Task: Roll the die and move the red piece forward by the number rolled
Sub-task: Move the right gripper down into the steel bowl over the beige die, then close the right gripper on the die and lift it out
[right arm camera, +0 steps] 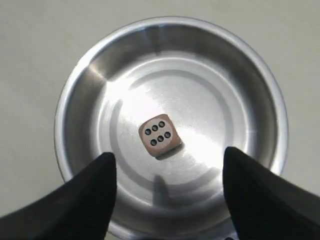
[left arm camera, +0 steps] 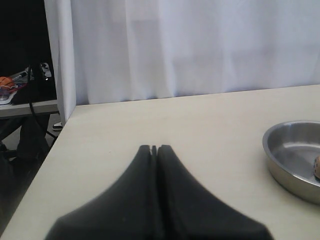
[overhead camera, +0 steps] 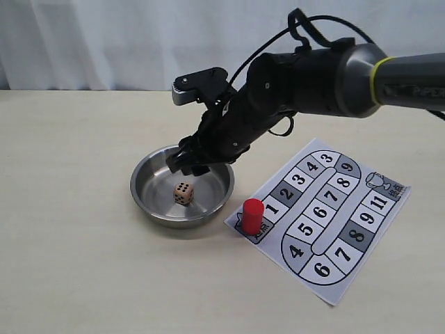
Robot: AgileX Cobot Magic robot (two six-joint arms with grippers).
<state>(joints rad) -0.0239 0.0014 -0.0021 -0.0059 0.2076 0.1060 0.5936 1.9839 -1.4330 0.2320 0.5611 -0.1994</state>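
Right fingers [right arm camera: 95,192] spread apart, gripping nothing, hovering over steel bowl [overhead camera: 139,198]. Die [right arm camera: 160,135] lies on the bowl floor below the gap between them, six pips up. Red piece [overhead camera: 252,216] stands upright outside the bowl, apart from the right fingers, on the corner square of the printed board [overhead camera: 361,240], just beside "1". "11" sits by a trophy drawing. Arm [overhead camera: 348,69] lettering reads "PIPER". Left fingers [left arm camera: 142,200] pressed together, empty, over the bench [left arm camera: 150,120].
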